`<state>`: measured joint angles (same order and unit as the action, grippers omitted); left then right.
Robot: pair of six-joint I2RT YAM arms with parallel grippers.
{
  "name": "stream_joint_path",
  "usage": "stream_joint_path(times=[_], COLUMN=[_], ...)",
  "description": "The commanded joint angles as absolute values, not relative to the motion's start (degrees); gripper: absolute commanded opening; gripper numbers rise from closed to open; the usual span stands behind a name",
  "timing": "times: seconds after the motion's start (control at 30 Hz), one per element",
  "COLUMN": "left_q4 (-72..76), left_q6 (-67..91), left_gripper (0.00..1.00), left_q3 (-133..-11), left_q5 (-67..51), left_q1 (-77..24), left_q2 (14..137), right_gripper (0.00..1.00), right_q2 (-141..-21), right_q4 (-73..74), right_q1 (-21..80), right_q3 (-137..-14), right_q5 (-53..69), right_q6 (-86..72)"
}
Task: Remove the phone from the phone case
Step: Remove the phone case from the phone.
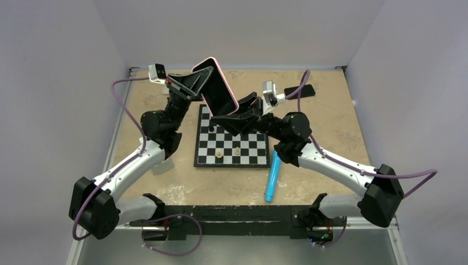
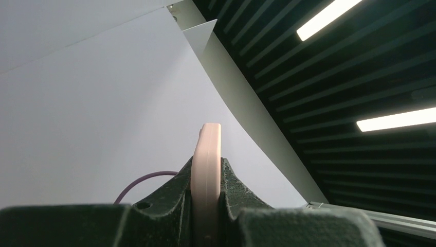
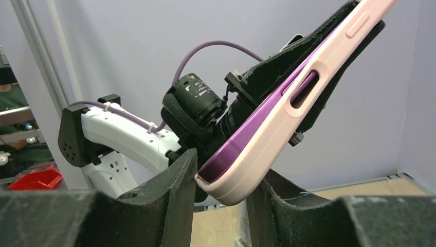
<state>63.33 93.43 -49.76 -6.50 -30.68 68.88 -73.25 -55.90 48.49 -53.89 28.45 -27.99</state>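
Pinching one pink phone case [image 3: 267, 139], the left end effector [image 2: 205, 172] holds it tilted above one chessboard [image 1: 232, 144], purple phone [image 3: 247, 138] inside. Right end effector [image 3: 226, 170] straddles the case's lower corner, grip undeterminable. Three chess pieces [image 1: 219, 153], one blue marker [image 1: 271, 176], one black handset [image 1: 301, 90] on the surface [image 1: 331, 121]; wrist-camera lettering [image 3: 198, 88] illegible

No word, brand or number can be read anywhere in my three views. The only lettering I find is a patch of small white print on the black motor housing [image 3: 198, 92] on my left wrist, left of centre in the right wrist view, too fine to make out.
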Motion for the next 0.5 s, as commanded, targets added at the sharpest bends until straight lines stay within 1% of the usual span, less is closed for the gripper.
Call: stream_joint_path(times=[0.0,0.07,0.27,0.33,0.4,0.47], left_q4=[68.04,67.92,64.95,60.39,52.92,46.65], left_q6=[91.21,90.89,91.71,93.57,96.89,99.58], left_gripper=[0.00,0.00,0.00,0.00,0.00,0.00], left_q3=[-50.92,-51.08,-51.07,-51.23,-51.27,-51.10], left_q5=[-5.58,-5.83,-6.26,-6.91,-7.88,-9.59], left_q1=[-31.32,-31.36,-31.42,-31.43,-31.46,-31.41], left_q2=[65.64,65.46,64.22,62.60,60.62,58.46], right_gripper=[0.39,0.36,0.19,0.11,0.00,0.00], right_q2=[-73.82,-74.20,-74.44,-74.51,-74.95,-75.58], right_q4=[-55.43,-55.67,-53.96,-52.39,-50.28,-46.90], right_q1=[49.35,49.31,49.31,49.31,49.31,49.31], right_q3=[-54.80,-54.75,-55.46,-55.48,-55.49,-56.03], right_q5=[22.94,22.90,21.59,20.72,19.29,18.49], right_q6=[-25.63,-25.85,-23.85,-21.37,-17.00,-11.46])
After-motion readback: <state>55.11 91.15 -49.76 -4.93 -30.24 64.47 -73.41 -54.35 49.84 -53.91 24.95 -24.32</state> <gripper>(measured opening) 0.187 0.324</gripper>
